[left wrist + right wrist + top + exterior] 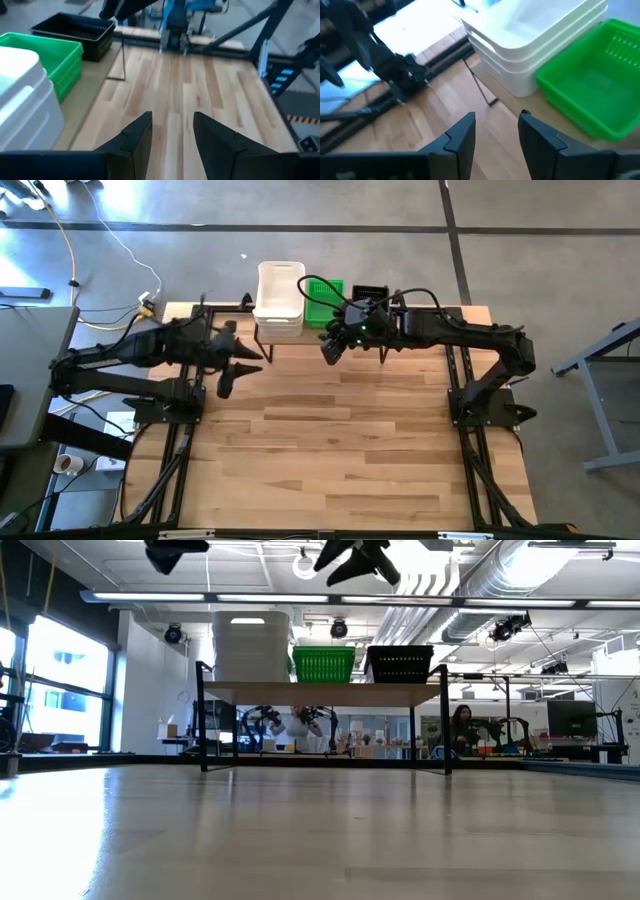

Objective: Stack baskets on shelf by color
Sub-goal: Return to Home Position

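Observation:
The shelf (330, 693) stands at the table's far edge on thin black legs. On its plank sit a tall stack of white baskets (280, 300) (535, 45), a green basket (325, 300) (592, 85) in the middle and a black basket (370, 290) (75, 32) on the right. My left gripper (245, 360) (172, 132) hangs open above the table, in front of the shelf's left end. My right gripper (330, 350) (495, 132) is open too, raised just in front of the green basket. Neither holds anything.
Bare wooden tabletop (330, 440) stretches from the shelf to the near edge. Both arms' bases stand at the table's left and right sides. In the low view both grippers (355, 560) hang above the shelf's height, with the room and a person far behind.

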Controlling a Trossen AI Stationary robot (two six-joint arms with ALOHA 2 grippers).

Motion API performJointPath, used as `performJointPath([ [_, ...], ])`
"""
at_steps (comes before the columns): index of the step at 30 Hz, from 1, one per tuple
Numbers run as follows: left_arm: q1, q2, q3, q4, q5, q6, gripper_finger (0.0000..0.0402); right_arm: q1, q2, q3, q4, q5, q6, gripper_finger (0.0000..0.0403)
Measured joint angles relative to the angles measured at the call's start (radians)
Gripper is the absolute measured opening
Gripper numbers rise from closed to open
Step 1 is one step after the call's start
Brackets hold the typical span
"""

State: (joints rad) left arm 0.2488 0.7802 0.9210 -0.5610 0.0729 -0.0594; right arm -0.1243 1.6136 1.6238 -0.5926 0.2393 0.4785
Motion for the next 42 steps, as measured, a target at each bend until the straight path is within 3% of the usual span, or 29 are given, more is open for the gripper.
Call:
performJointPath([
  [9, -0.085, -0.243, -0.24, 0.125, -0.068, -0.049, 0.0133, 0.057, -0.016, 0.0, 0.085, -0.003, 0.04, 0.0133],
  [24, -0.146, -0.568, -0.513, 0.236, -0.126, -0.094, 0.0133, 0.108, -0.064, 0.0, 0.146, -0.003, 0.011, 0.0133],
  [38, -0.153, -0.725, -0.768, 0.498, -0.128, -0.188, 0.0133, 0.105, -0.188, 0.0, 0.026, -0.002, -0.101, 0.0133],
  [42, -0.152, -0.728, -0.82, 0.514, -0.128, -0.237, 0.0133, 0.115, -0.251, 0.0, -0.07, 0.067, -0.15, 0.0133],
])
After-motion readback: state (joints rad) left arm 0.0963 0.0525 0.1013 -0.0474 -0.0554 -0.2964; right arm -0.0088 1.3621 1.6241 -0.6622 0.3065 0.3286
